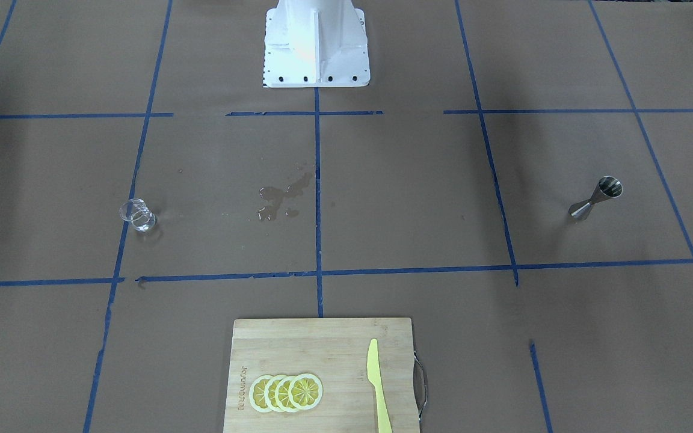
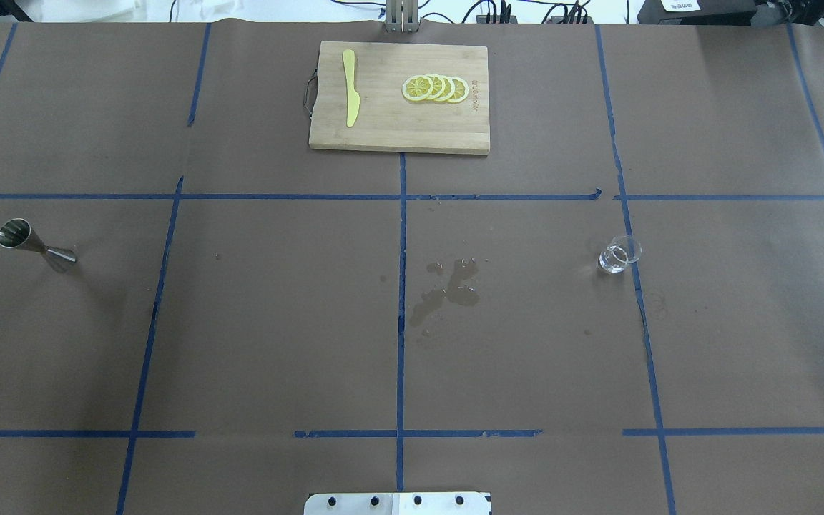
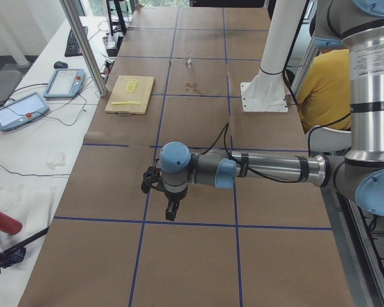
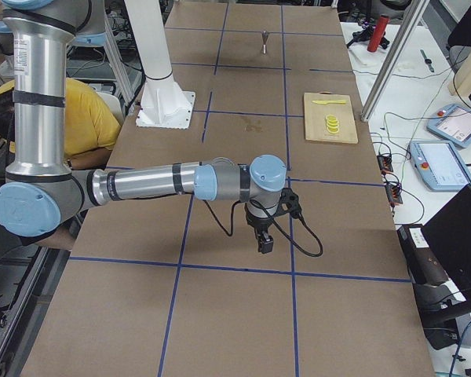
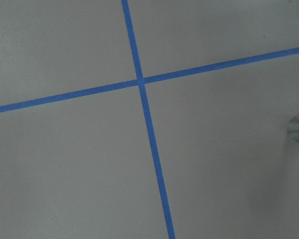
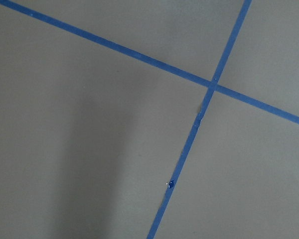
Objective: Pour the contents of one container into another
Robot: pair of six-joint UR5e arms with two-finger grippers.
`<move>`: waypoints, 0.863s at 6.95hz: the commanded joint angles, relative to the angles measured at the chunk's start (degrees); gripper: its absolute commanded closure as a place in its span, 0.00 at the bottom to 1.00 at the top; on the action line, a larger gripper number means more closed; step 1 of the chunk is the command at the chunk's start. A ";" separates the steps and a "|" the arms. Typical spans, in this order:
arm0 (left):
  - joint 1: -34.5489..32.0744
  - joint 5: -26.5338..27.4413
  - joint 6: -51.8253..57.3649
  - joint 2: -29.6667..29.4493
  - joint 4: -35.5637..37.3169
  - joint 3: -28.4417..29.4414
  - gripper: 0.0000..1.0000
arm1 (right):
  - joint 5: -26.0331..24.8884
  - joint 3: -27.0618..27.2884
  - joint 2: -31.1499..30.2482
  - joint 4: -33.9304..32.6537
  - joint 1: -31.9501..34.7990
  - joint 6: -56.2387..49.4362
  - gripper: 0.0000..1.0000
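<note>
The clear glass cup (image 1: 138, 215) stands upright on the brown paper, on the robot's right (image 2: 619, 254), with a little clear liquid in it. The steel jigger (image 1: 596, 198) stands upright far off on the robot's left (image 2: 33, 244). Neither gripper is near them. The left gripper (image 3: 170, 214) hangs fingers-down over the table end in the exterior left view. The right gripper (image 4: 264, 245) hangs the same way in the exterior right view. These views do not show whether either is open or shut. The right wrist view shows only paper and blue tape; the left one also shows part of the jigger.
A wet spill (image 2: 448, 290) marks the paper near the table's middle. A wooden cutting board (image 2: 383, 129) with lemon slices (image 2: 435, 88) and a yellow knife (image 2: 350, 87) lies at the far edge. The white robot base (image 1: 316, 42) stands at the near edge.
</note>
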 commanded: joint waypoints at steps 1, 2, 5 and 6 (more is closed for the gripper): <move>0.19 -0.14 -0.01 -0.06 0.09 0.39 0.00 | 3.30 -0.25 -0.91 0.20 -0.01 0.07 0.00; 0.28 -0.23 0.16 0.03 -0.16 0.83 0.00 | 2.78 -0.43 -1.17 0.38 -0.01 -0.01 0.00; 0.28 0.30 -0.01 0.38 -0.17 1.18 0.00 | 2.69 -0.60 -2.93 0.56 -0.01 0.07 0.00; 0.28 0.39 -0.01 0.29 -0.08 1.45 0.00 | 2.69 -0.52 -3.28 0.56 -0.01 -0.01 0.00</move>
